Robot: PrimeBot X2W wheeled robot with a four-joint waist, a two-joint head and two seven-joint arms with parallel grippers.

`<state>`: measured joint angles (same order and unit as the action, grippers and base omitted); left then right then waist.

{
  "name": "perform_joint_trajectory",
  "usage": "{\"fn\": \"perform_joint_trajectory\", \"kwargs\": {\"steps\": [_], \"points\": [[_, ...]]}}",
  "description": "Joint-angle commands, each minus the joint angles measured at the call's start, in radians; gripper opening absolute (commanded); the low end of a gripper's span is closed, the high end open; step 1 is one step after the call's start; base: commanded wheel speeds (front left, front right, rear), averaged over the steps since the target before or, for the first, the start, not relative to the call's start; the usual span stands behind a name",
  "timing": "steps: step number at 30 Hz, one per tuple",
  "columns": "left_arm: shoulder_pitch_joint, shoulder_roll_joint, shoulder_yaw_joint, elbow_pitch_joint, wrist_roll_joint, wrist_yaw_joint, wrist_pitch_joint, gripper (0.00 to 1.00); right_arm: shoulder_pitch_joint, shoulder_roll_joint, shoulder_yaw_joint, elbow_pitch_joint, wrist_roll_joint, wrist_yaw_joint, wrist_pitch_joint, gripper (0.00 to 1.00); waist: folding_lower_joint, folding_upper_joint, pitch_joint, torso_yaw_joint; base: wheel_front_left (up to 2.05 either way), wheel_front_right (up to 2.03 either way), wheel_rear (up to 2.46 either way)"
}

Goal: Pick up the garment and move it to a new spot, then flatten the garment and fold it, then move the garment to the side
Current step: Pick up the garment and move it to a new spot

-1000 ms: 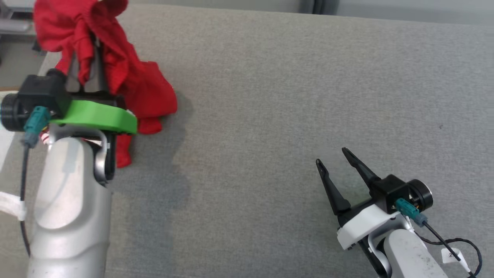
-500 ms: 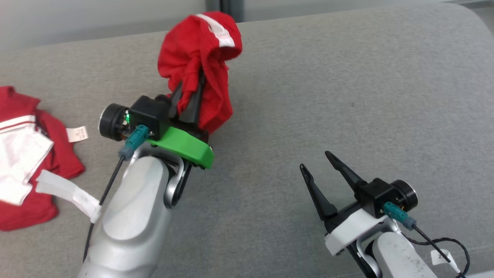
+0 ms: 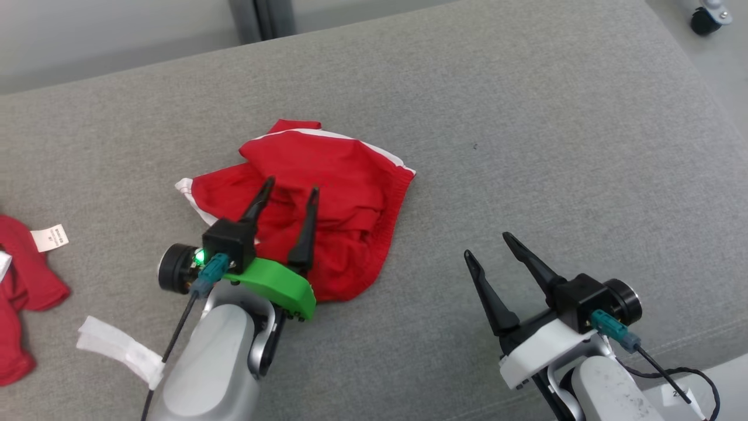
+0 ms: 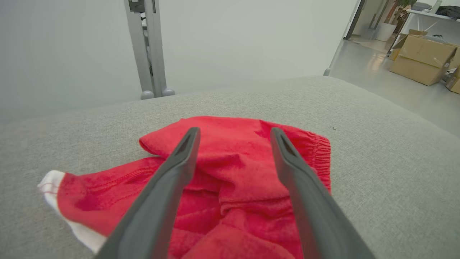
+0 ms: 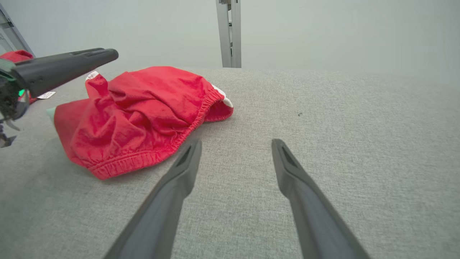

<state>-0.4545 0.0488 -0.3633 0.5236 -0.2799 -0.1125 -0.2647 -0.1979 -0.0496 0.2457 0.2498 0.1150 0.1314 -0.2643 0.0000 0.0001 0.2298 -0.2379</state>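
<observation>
Left gripper [image 3: 292, 186] has let go. Its two dark fingers stand spread just above the red shorts [image 3: 345, 193] with nothing pinched between them, whereas half a second ago they were clamped on a hanging bundle of that cloth. The shorts now lie in a rumpled heap near the middle of the grey cushion [image 3: 526, 117], the elastic waistband turned toward the robot's right and a white-trimmed hem poking out on the left. Farther right, the right gripper [image 3: 487, 245] waits spread and empty near the cushion's front edge, clear of the cloth. At the far left lies a second red garment [image 3: 23, 292] with a white tag [image 3: 49, 237] beside it. I judge the move to a new spot done, and flattening comes next. The cloth is bunched and doubled over itself, so both grippers will probably have to take opposite edges and draw it out.
</observation>
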Motion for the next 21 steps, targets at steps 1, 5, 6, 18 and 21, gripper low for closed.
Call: {"fn": "perform_joint_trajectory", "kwargs": {"steps": [1, 5, 6, 18, 21], "points": [[0.027, 0.005, 0.022, -0.007, 0.016, 0.010, 0.000, 1.00, 0.007, -0.003, -0.003, -0.001, -0.003, -0.001, 0.000, 1.00, 0.0000, -0.0001, -0.028, 0.050, 0.00, 0.00, 0.00], [0.072, 0.005, 0.100, -0.031, 0.030, 0.026, 0.001, 1.00, 0.005, -0.003, -0.013, 0.001, -0.009, -0.002, 0.000, 1.00, 0.0000, -0.0001, -0.051, 0.099, 0.00, 0.00, 0.00], [0.086, 0.006, 0.120, -0.036, 0.035, 0.027, 0.001, 1.00, 0.005, -0.003, -0.016, 0.001, -0.010, -0.001, 0.000, 1.00, 0.0000, -0.0001, -0.056, 0.110, 0.00, 0.00, 0.00], [0.330, 0.010, 0.306, -0.144, 0.108, 0.008, 0.000, 1.00, 0.046, -0.003, -0.058, 0.020, 0.009, -0.001, 0.000, 1.00, 0.0000, -0.0001, -0.124, 0.196, 0.00, 0.00, 0.00], [0.379, 0.006, 0.317, -0.164, 0.111, -0.002, 0.001, 1.00, 0.059, -0.003, -0.072, 0.029, 0.010, -0.001, 0.000, 1.00, 0.0000, -0.0001, -0.130, 0.203, 0.00, 0.00, 0.00]]}}
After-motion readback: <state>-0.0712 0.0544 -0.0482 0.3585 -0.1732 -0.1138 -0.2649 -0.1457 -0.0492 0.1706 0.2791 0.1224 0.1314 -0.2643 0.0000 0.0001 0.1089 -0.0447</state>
